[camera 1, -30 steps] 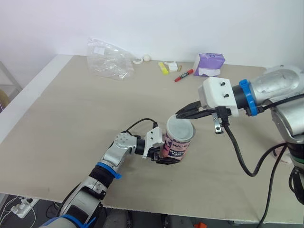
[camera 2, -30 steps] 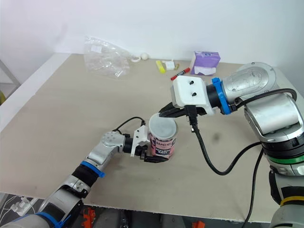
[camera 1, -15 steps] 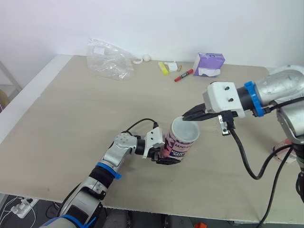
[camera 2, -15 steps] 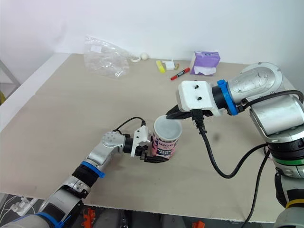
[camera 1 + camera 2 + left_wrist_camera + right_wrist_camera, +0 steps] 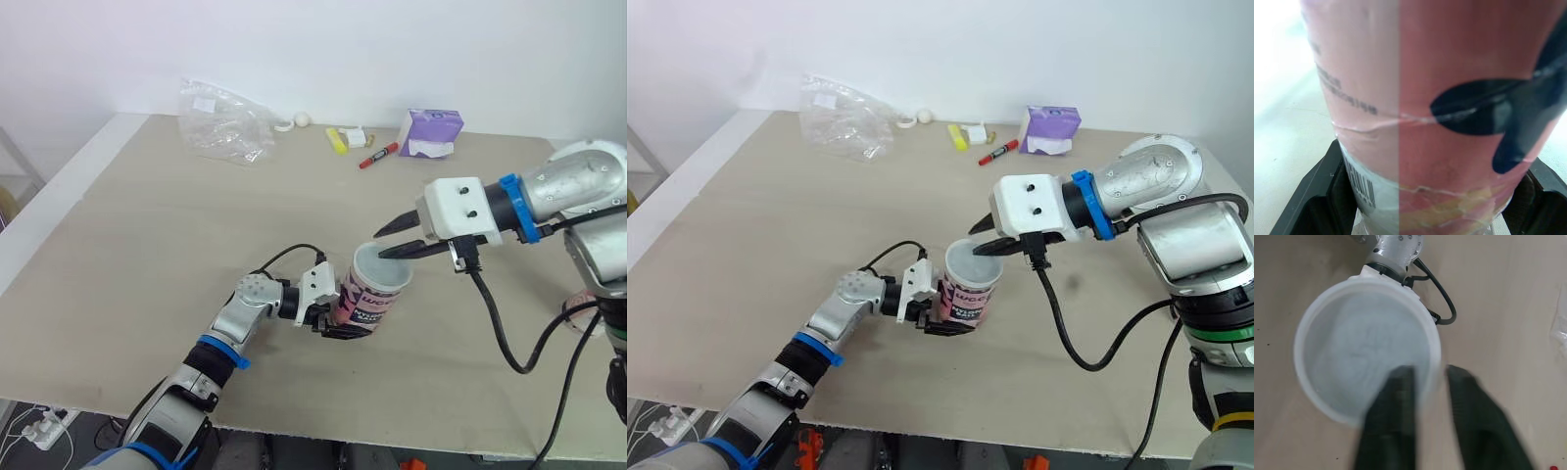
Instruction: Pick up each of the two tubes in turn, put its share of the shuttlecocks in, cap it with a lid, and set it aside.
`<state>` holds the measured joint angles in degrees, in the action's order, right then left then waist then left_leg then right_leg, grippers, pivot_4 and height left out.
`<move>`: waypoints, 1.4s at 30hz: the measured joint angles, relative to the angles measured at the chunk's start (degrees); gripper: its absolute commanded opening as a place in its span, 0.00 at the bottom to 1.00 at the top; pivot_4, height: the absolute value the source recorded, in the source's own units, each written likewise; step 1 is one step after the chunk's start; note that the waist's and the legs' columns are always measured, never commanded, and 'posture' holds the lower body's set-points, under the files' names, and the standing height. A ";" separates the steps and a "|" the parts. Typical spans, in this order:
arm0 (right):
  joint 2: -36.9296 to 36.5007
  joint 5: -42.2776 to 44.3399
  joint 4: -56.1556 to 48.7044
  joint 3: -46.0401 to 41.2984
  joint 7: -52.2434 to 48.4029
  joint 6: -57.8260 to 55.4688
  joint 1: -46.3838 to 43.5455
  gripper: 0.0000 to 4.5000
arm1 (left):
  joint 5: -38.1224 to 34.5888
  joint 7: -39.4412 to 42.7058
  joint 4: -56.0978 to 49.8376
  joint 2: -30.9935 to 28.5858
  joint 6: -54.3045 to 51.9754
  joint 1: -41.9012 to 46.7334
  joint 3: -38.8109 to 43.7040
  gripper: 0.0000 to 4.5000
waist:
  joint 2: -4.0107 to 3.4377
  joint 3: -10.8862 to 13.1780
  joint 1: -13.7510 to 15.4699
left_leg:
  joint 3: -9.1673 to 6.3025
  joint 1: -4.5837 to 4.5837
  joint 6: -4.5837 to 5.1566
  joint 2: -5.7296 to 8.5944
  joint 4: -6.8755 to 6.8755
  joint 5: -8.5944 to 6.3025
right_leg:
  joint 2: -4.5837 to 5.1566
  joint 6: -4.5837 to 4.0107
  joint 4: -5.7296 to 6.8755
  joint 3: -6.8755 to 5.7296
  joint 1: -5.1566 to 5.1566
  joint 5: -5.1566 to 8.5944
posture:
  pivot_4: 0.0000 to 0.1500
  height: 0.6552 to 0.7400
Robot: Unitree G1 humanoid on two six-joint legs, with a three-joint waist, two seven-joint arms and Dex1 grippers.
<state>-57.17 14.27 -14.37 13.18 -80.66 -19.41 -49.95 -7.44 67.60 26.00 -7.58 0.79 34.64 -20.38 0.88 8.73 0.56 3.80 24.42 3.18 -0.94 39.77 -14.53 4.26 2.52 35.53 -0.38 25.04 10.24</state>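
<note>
Your left gripper (image 5: 343,318) was clamped tight, arm stretched forward; your right gripper (image 5: 380,242) hovered, fingers parted.

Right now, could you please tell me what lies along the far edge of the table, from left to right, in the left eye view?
plastic bag → white ball → yellow item → red marker → purple box

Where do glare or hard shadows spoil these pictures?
Left wrist view: glare washes out one side of the pink printed cardboard tube. Right wrist view: the translucent white round lid is evenly lit. Left eye view: soft light on the beige table, no hard shadows.
</note>
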 measured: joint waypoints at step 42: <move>1.70 13.46 -12.86 -7.00 14.55 -20.59 14.00 0.01 | -0.22 -0.16 0.42 0.07 -0.59 0.16 0.05 0.75 | 0.09 -0.08 0.00 | -0.03 -0.13 -0.01 -0.10 0.01 0.01 | -0.07 -0.08 0.02 -0.07 -0.13 -0.03 | 1.00 1.00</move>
<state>-55.48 27.73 -27.22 6.18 -66.11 -40.00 -35.95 -7.66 67.44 26.42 -7.51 0.21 34.80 -20.34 0.96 8.65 0.56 3.77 24.29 3.17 -1.04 39.79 -14.52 4.19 2.44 35.55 -0.45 24.91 10.22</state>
